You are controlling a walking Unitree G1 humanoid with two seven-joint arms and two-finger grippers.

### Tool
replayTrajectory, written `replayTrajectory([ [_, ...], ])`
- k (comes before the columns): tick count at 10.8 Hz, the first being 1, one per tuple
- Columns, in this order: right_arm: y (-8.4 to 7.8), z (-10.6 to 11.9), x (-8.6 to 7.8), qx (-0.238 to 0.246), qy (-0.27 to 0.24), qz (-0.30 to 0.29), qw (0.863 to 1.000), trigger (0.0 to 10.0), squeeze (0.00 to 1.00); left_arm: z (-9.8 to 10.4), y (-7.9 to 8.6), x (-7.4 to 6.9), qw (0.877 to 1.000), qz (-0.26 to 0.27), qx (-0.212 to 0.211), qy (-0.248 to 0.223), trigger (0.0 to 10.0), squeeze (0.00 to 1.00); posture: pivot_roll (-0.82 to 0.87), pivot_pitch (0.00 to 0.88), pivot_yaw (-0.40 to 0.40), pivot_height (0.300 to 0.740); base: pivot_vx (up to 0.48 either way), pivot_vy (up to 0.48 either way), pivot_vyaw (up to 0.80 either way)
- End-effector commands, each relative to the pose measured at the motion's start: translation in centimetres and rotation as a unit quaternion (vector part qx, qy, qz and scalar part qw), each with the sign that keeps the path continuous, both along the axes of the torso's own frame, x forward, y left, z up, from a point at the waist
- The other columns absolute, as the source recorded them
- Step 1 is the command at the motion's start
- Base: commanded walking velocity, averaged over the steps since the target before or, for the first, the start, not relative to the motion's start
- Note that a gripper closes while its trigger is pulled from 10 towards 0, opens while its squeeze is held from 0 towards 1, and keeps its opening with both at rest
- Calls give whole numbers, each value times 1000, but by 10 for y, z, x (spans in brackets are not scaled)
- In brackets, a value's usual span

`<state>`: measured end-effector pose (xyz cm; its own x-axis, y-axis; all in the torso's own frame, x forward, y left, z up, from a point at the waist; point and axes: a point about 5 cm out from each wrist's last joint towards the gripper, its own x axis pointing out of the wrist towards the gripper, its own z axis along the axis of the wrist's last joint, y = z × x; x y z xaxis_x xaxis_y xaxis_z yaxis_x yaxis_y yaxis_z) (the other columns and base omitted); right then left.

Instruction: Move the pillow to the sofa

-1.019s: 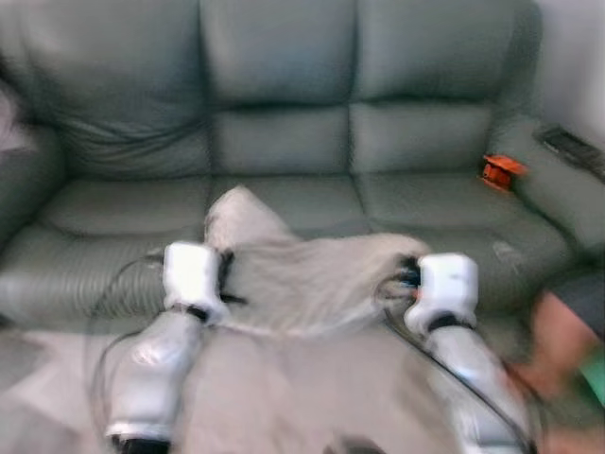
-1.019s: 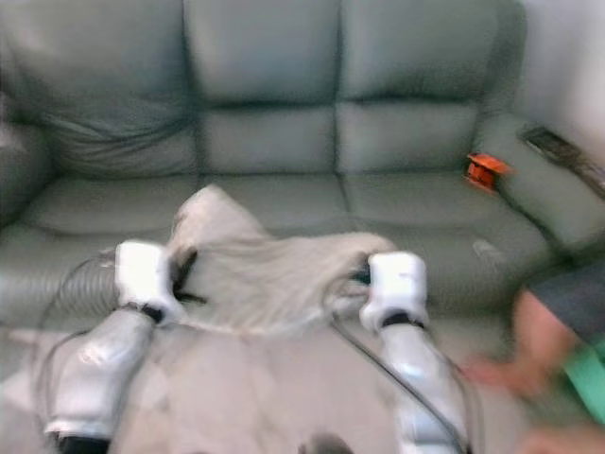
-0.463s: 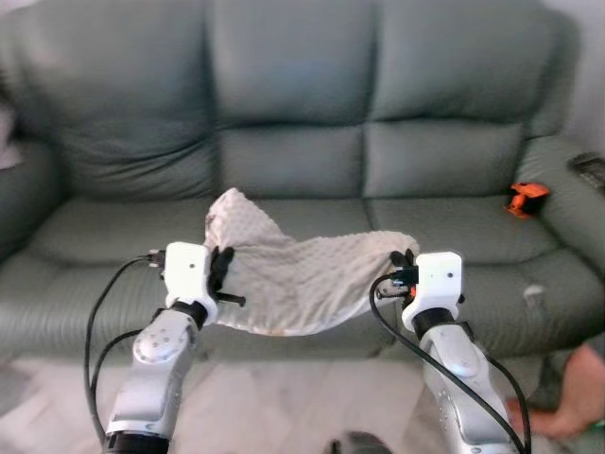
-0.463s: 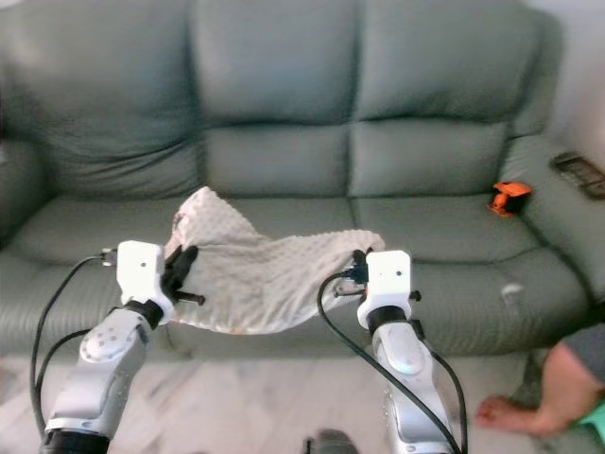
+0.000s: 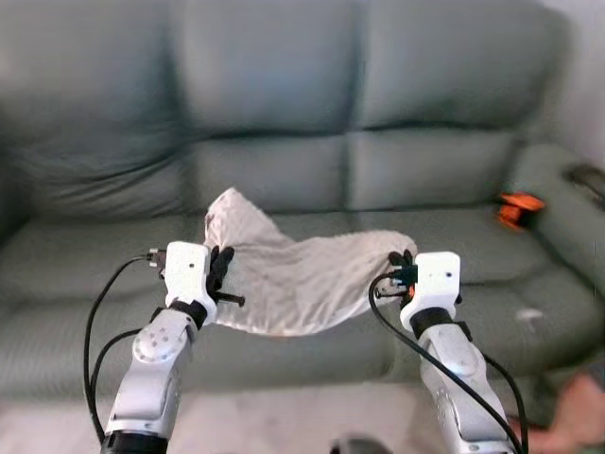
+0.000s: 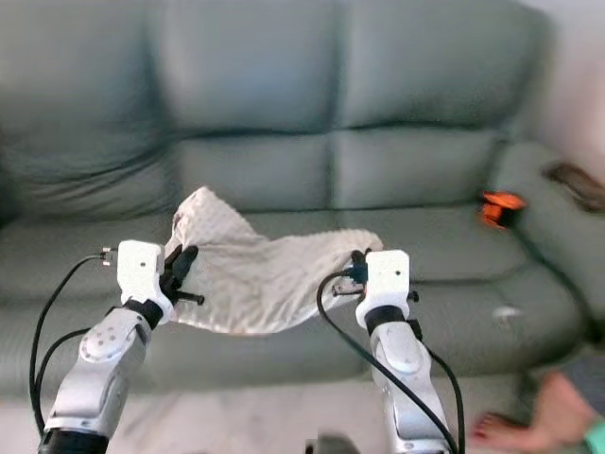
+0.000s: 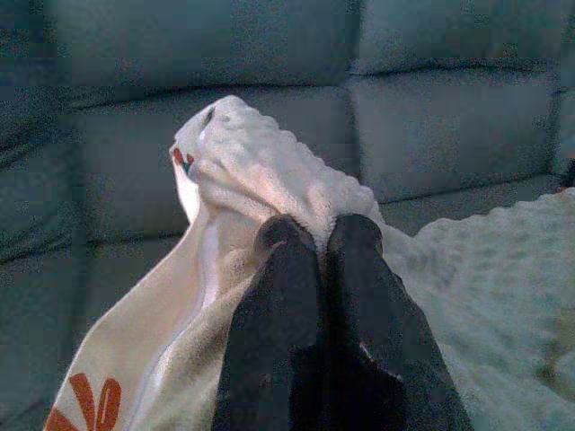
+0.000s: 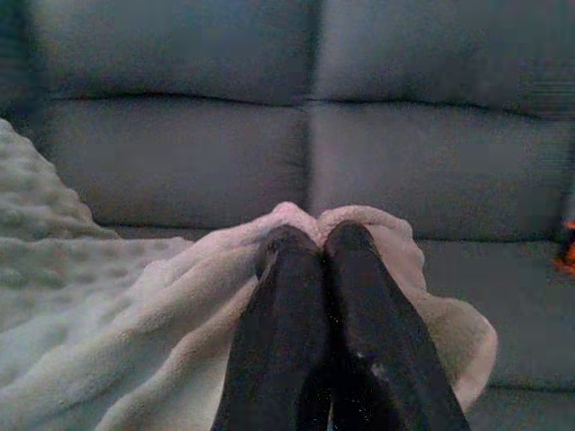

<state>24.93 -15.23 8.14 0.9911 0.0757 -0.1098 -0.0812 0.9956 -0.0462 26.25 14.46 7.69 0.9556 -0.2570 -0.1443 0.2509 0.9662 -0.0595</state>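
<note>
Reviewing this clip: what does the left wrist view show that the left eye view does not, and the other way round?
Left wrist view: an orange-red print on the pillow's underside, and the left gripper's fingers pressed shut into the fabric.

Left eye view: both silver arms, the right gripper holding the other end, an orange object on the seat and a dark object on the armrest.

Both: the pale textured pillow, limp between the grippers, before the grey-green sofa.

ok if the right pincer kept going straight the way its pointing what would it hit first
The right pincer, shut on the pillow, points at the sofa. Beyond the fabric it already pinches, the first thing in line looks like the sofa's backrest, though depth is hard to judge.
</note>
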Motion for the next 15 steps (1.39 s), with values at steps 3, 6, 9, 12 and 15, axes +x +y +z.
replayTrajectory([
  [3,-1,5,4,-4,-10,1,1000,10000,0,4,-10,2,1000,-18,0,-11,10000,0,-38,0,-7,740,471,0,0],
  [6,0,2,5,6,3,11,1000,10000,0,4,-3,11,1000,13,24,-12,10000,0,-39,0,-7,740,0,0,0],
  [9,0,0,3,14,12,12,1000,10000,0,5,10,17,998,41,42,-15,10000,0,-41,0,-3,740,0,0,0],
  [12,3,0,2,25,12,22,999,10000,0,5,13,19,997,55,52,-18,10000,0,-40,0,1,740,0,0,0],
  [15,5,0,2,35,12,30,999,10000,0,9,18,21,996,64,60,-32,10000,0,-40,0,5,740,0,0,0],
])
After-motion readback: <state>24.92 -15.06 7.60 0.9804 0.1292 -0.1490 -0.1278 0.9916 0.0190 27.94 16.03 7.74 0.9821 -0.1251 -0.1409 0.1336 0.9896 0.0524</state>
